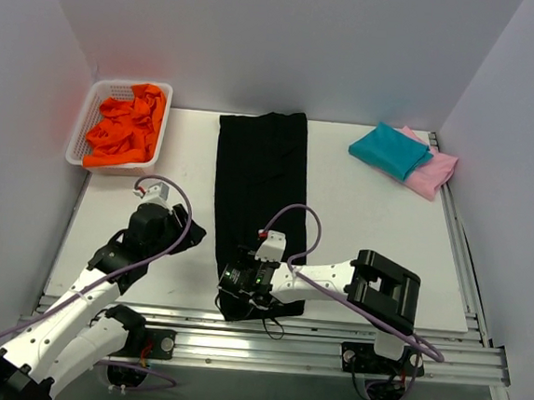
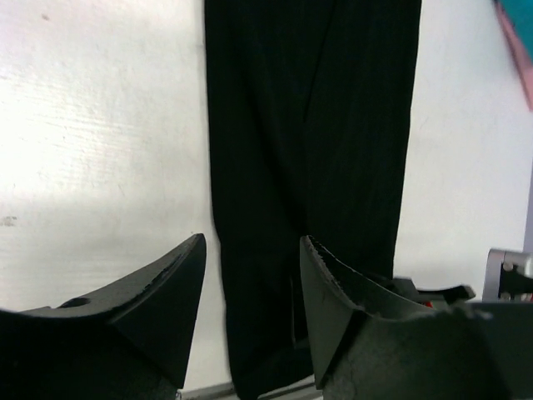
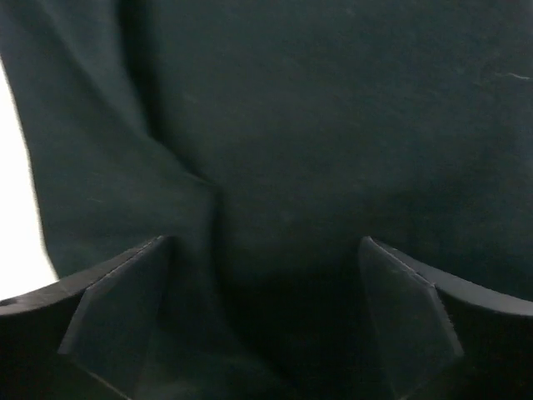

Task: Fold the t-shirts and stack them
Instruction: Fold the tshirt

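Note:
A black t-shirt (image 1: 260,190) lies as a long narrow strip down the middle of the table, its near end at the front edge. My right gripper (image 1: 227,284) hovers low over that near end. In the right wrist view its jaws (image 3: 266,250) stand wide open with only black cloth (image 3: 291,125) beneath them. My left gripper (image 1: 194,233) is just left of the strip, open and empty. In the left wrist view it (image 2: 252,250) points at the black shirt (image 2: 308,125). A folded teal t-shirt (image 1: 390,150) rests on a folded pink one (image 1: 435,173) at the back right.
A white basket (image 1: 82,137) holding orange cloths (image 1: 125,130) stands at the back left. White walls enclose the table on three sides. A metal rail (image 1: 329,341) runs along the front edge, and bare white tabletop (image 1: 377,228) lies between the strip and the stack.

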{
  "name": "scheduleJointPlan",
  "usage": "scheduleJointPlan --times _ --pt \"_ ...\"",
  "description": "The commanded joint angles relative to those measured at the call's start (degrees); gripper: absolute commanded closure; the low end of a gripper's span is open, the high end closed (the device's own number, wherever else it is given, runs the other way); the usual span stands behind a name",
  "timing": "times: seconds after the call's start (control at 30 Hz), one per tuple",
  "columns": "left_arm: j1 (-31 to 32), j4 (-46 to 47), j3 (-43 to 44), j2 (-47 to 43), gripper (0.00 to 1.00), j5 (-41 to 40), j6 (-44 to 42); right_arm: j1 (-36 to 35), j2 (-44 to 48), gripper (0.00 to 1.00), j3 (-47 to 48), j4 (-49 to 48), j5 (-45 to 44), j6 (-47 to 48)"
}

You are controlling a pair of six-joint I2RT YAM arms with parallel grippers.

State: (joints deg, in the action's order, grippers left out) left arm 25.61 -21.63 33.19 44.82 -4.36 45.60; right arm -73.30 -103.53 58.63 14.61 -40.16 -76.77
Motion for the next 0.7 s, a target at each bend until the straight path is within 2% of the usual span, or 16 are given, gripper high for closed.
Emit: scheduleJointPlan --times 0.0,0.1,0.27,0.43,0.57,0.67 --pt "1.98 -4.73 -0.05 -0.43 0.41 4.36 -2.09 -0.62 -0.18 0.04 -0.97 5.94 -4.04 -4.52" --pt "4.96 -7.20 -1.36 -1.74 0.38 4.36 -1.14 -0.97 0.34 0.03 -0.97 9.98 -6.41 -7.24" --pt "17.44 -8.60 -2.96 -1.23 0.32 1.82 2.47 -2.55 5.25 0.04 -1.33 16.05 -10.54 -11.28" --pt "27.11 -8.61 -5.93 0.18 0.32 0.15 6.16 -6.94 12.98 0.04 -2.64 31.33 -16.87 -22.34" --pt "34.23 -5.71 -7.96 3.51 0.32 -1.44 9.06 -12.03 19.40 0.04 -7.12 39.51 -18.46 -32.62" --pt "36.18 -1.15 -9.80 7.82 0.32 -1.62 10.29 -13.36 24.50 0.05 -11.95 39.79 -17.32 -34.67"
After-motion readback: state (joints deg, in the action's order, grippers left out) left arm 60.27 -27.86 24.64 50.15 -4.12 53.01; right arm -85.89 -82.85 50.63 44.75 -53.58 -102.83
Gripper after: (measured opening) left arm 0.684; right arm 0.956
